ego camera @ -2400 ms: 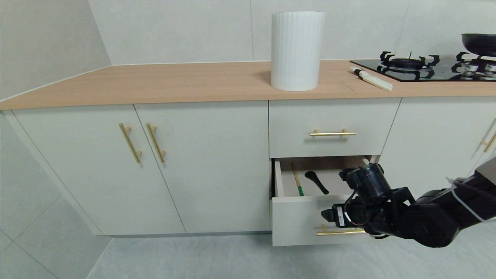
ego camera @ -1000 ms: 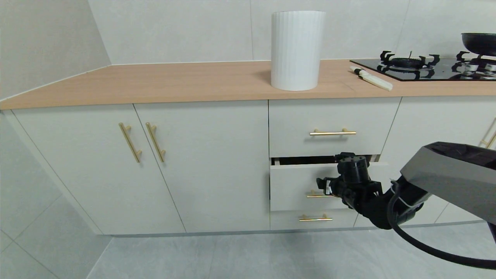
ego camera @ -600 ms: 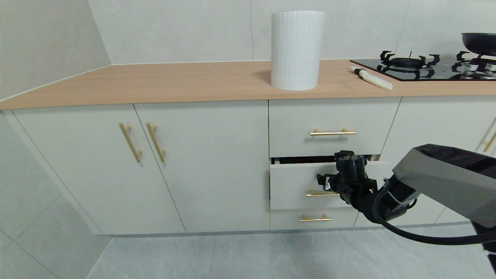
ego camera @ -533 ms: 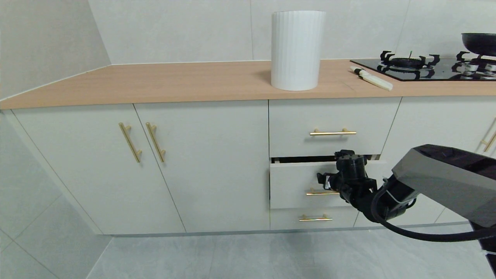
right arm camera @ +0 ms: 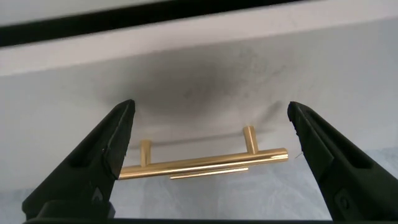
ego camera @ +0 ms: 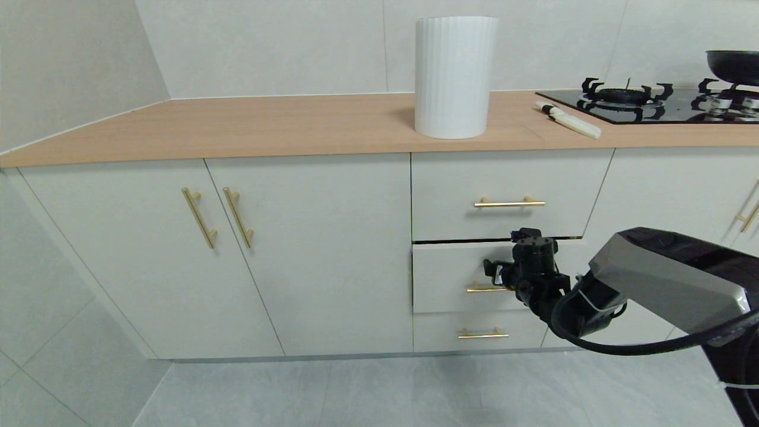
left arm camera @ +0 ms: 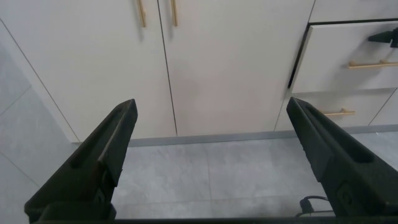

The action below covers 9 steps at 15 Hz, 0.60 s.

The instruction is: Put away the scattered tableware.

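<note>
Your right claw [right arm camera: 209,112] is spread open at the middle drawer [ego camera: 456,273], which looks almost shut. 1 knife [ego camera: 568,120] lies out on the counter [ego camera: 267,127] by the stove [ego camera: 628,98], so I think it goes next.

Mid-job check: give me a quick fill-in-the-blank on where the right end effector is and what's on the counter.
The right end effector faces the gold handle of the ___ drawer in the stack of three.
Its jaws stand ___.
On the countertop, the knife lies between the white ribbed container and the ___.
Missing words: middle; open; stove.
</note>
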Available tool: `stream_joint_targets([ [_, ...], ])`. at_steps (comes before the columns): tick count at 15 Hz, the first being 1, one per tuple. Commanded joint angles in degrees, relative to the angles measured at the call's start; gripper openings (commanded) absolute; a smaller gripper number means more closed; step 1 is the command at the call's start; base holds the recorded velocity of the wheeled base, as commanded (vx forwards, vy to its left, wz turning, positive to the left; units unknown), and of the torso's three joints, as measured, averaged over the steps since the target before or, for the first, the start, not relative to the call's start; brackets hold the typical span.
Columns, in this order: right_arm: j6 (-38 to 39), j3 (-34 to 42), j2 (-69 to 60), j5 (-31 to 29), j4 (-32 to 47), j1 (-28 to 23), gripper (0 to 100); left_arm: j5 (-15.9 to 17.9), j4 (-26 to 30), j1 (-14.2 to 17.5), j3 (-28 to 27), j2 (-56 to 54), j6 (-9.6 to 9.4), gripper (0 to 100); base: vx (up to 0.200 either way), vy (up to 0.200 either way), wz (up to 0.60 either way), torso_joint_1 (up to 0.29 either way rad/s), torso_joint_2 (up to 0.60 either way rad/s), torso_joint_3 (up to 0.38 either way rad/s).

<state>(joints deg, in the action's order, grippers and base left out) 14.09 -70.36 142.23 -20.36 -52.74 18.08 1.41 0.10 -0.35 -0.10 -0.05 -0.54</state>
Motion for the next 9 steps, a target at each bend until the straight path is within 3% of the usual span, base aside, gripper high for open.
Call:
stream_joint_targets([
  [1, 0.1, -1.2, 1.1, 0.0, -0.7, -0.6, 100, 0.0, 0.0, 0.0, 0.0, 0.0, 0.01, 100, 0.000, 0.000, 0.00, 0.000, 0.00, 0.000],
  [9, 0.1, -5.1, 3.8, -2.3, -2.8, -1.6, 100, 0.0, 0.0, 0.0, 0.0, 0.0, 0.01, 100, 0.000, 0.000, 0.00, 0.000, 0.00, 0.000],
])
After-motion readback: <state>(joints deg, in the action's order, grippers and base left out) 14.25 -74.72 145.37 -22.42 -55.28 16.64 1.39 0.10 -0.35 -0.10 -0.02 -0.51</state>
